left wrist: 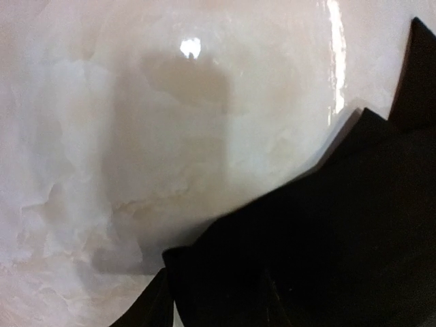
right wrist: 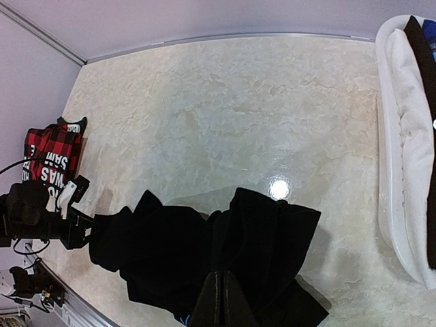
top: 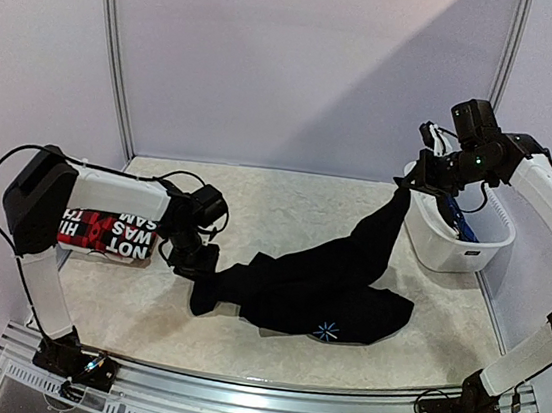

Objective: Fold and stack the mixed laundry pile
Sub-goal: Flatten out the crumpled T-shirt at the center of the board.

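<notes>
Cloth from the soft black garment ran in one long line across the pale marbled table. Its top end was pinched tight in the closed right gripper, held up high by the white plastic basket, and its low end lay on the left. The left gripper was the nearer one to that low end, right at its edge, its fingers part open, but I could not tell if they had any cloth
</notes>
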